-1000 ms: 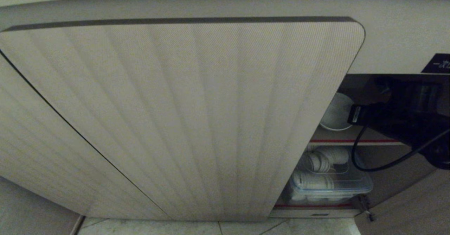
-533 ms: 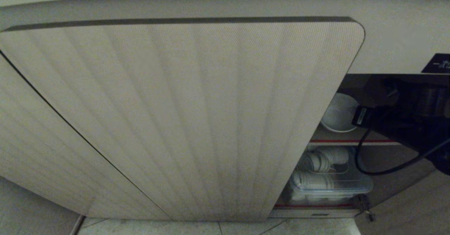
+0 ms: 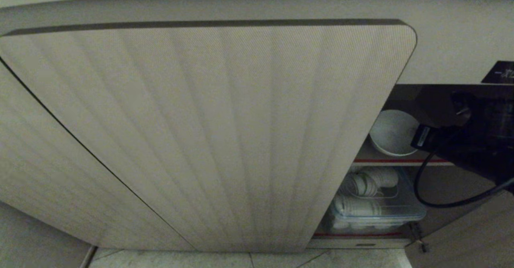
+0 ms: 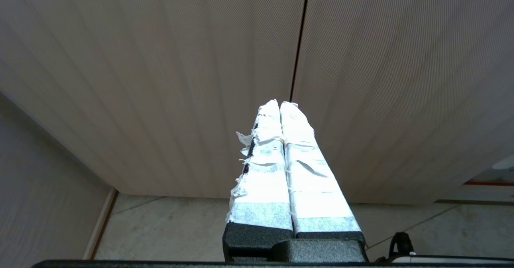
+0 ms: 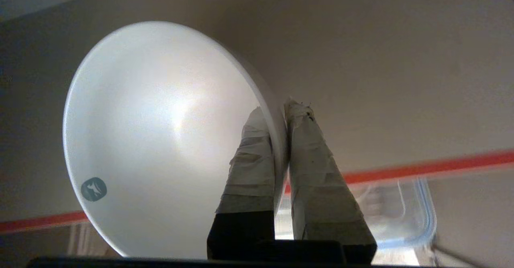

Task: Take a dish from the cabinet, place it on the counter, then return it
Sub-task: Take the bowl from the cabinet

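red-edged shelf (image 3: 401, 160) above a lower shelf (image 3: 357, 234) bearing a clear box (image 3: 401, 212).

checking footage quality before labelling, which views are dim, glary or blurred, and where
Head view: dim, wide-angle bend in the ribbed beige cabinet door; the right arm is a black silhouette beside the small white ceramic bowl. Left wrist view: brightest, the taped left end effector washed out. Right wrist view: dark, a glare patch inside the bowl, the clear plastic box soft.

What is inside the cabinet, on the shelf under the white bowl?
A clear box of stacked white cups sits below the red-edged shelf. The closed door covers whatever lies further left.
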Robot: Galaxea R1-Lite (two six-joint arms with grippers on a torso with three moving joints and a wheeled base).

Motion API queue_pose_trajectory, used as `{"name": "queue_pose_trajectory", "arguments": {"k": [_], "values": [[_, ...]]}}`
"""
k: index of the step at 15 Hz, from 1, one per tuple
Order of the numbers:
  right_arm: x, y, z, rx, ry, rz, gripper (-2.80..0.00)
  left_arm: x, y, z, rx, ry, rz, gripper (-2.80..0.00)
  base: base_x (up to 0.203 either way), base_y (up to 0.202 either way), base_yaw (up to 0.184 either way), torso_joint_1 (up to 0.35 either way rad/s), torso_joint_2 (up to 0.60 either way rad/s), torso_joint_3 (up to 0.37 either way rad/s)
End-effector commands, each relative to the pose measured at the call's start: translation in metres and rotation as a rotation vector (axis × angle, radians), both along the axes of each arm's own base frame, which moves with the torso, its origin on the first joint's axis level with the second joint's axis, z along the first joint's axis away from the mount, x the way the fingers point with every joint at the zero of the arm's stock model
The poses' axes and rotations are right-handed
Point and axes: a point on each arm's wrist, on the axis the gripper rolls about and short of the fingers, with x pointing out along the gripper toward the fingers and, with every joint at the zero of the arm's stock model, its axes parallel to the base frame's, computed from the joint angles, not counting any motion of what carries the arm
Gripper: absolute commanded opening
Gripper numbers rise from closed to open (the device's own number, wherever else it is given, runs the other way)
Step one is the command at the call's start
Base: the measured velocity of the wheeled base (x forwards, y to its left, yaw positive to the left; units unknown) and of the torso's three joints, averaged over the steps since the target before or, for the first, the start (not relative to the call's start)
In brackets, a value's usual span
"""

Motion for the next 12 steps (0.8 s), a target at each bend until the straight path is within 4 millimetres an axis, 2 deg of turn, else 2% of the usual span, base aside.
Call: {"name": "queue_pose_trajectory", "arguments": {"k": [1,12], "values": [[-0.012,0.000,0.007,0.012,-0.010,-0.004,-2.80,0.000,0.000,0.000,-0.001,-0.001,0.001,-2.80,0.000,0.000,0.000,0.000,0.00,0.000],[-0.049,-0.004,0.007,0.039,0.044,-0.023,-2.80,0.000,0.000,0.000,-0.001,-0.001,0.001,-2.80,0.000,0.000,0.000,0.000,0.00,0.000]]}}
